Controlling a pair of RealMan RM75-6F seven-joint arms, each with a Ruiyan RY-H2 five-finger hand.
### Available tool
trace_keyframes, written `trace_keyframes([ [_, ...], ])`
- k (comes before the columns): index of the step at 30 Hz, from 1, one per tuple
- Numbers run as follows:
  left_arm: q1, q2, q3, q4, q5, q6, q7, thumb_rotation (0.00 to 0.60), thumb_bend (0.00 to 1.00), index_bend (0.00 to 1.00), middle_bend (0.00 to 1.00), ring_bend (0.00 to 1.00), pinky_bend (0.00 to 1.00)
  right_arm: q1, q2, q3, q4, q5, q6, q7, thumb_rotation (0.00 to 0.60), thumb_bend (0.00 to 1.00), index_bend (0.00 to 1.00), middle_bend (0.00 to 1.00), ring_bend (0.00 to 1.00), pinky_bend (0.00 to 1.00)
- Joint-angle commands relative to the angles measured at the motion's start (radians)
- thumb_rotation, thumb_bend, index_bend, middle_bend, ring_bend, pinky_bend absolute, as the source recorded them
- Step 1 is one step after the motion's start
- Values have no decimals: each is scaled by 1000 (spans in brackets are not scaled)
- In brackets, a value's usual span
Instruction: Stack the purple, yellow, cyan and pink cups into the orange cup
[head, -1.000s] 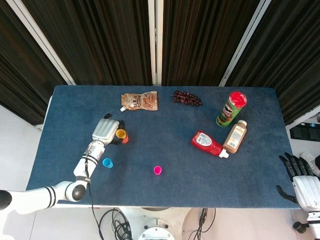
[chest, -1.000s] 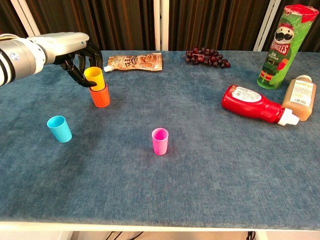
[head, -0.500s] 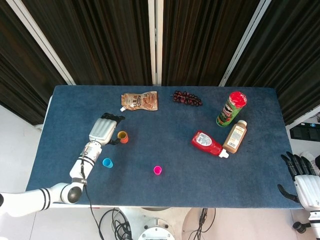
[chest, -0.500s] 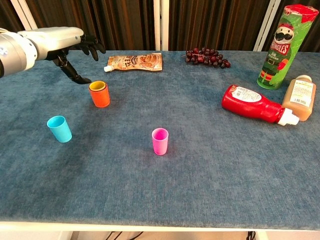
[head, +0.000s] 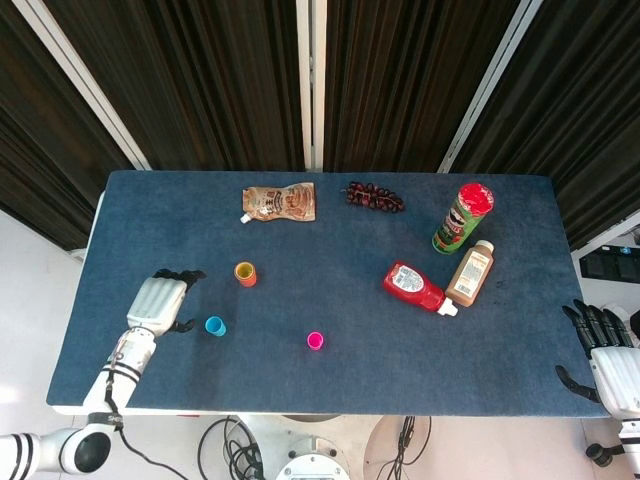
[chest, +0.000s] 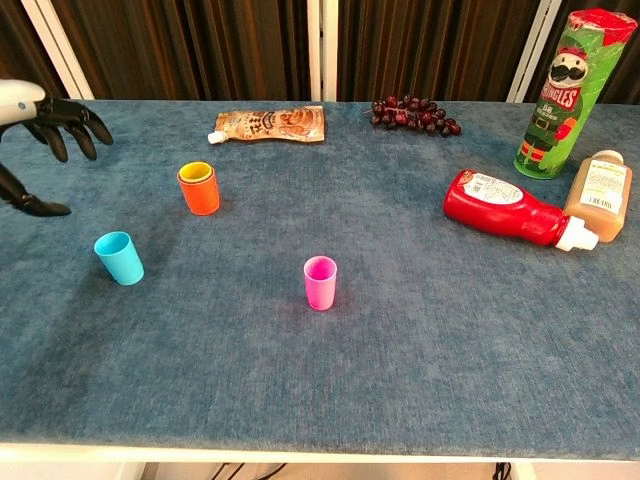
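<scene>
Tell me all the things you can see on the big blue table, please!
orange cup: one, orange, left part of the table, upright
yellow cup: one, yellow, nested inside the orange cup
cyan cup: one, light blue, near the left front, upright
pink cup: one, pink, middle front, upright
pouch: one, brown, lying flat at the back
grapes: one bunch, dark, at the back
chip can: one, green with a red top, standing at the back right
ketchup bottle: one, red, lying on its side at the right
sauce bottle: one, brown with a white cap, lying beside the ketchup bottle
table: one, blue cloth top
left hand: one, fingers apart, left of the cyan cup, holding nothing
right hand: one, fingers apart, off the table's right edge
</scene>
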Motion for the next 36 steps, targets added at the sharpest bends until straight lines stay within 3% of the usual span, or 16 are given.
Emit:
trace_keyframes([
  [1,41,-66,35,60,68,30,-36,600,190,259,268,279,261,-3,1,1,-3,-3,9,2,600,220,0,0,0,0],
  [12,91,-214,56,252,208,22,-137,600,192,300,311,278,284,-12,5,-2,-7,-7,25,9,600,221,0,0,0,0],
  [18,103,-239,54,274,229,6,-133,600,206,333,338,320,300,-16,7,-2,-6,-5,29,14,600,220,0,0,0,0],
  [29,114,-260,27,303,243,-15,-139,600,256,394,401,460,416,-18,3,-4,10,0,23,27,600,220,0,0,0,0],
  [36,115,-274,9,316,256,-23,-145,600,285,478,471,510,442,-16,2,-4,14,5,13,31,600,220,0,0,0,0],
])
